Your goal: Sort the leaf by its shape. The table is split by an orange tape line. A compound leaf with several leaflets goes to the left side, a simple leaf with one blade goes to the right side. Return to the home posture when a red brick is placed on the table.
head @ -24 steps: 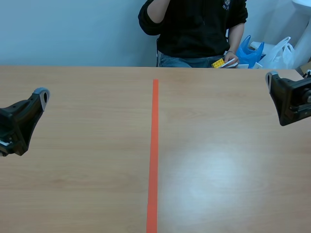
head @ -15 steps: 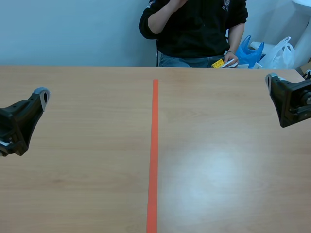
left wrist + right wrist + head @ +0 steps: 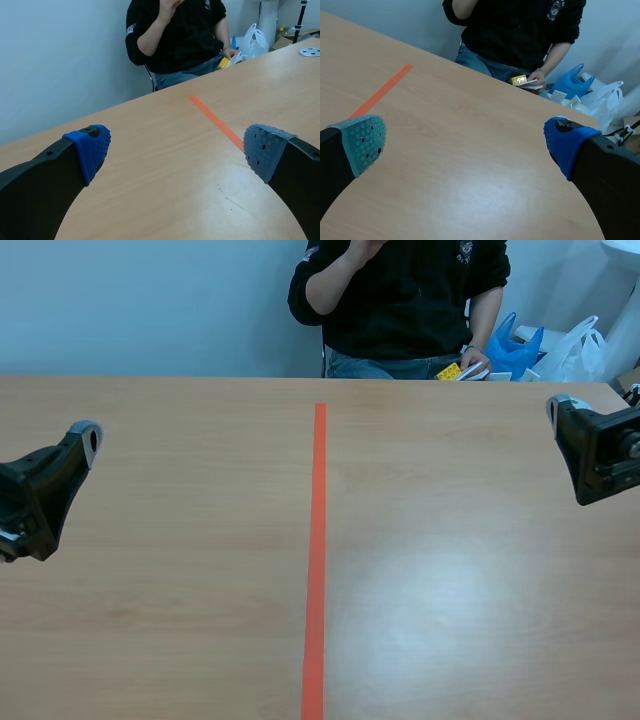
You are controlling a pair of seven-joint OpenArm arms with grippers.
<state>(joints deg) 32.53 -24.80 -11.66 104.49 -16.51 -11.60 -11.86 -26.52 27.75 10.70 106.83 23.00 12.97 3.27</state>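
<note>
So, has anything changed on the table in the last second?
Barely. The person's raised forearm shifted a touch toward the right arm's side. Nothing was taken hold of or let go. The left gripper and right gripper stayed open at their sides of the table, and the person's other hand stayed at the far edge beside a small yellow thing.

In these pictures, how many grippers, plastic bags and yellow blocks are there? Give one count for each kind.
Grippers: 2, the left gripper and the right gripper.
Plastic bags: 2, the blue bag and the white bag.
Yellow block: 1.
Total: 5.
</note>
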